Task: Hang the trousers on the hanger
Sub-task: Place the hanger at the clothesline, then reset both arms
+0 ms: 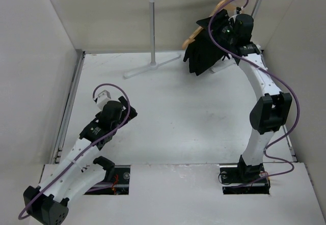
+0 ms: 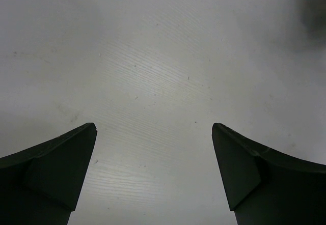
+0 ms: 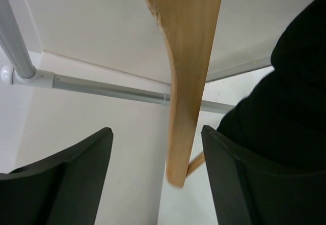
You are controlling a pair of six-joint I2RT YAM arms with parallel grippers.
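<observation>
Right tool parted, one hanger, one trousers

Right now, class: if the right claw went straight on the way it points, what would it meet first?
Probably the wooden hanger, whose arm crosses the gap of the open right claw; depth is unclear. Behind it lies the grey rail stand.

surface: white table | on it: grey rail stand, upright
</observation>
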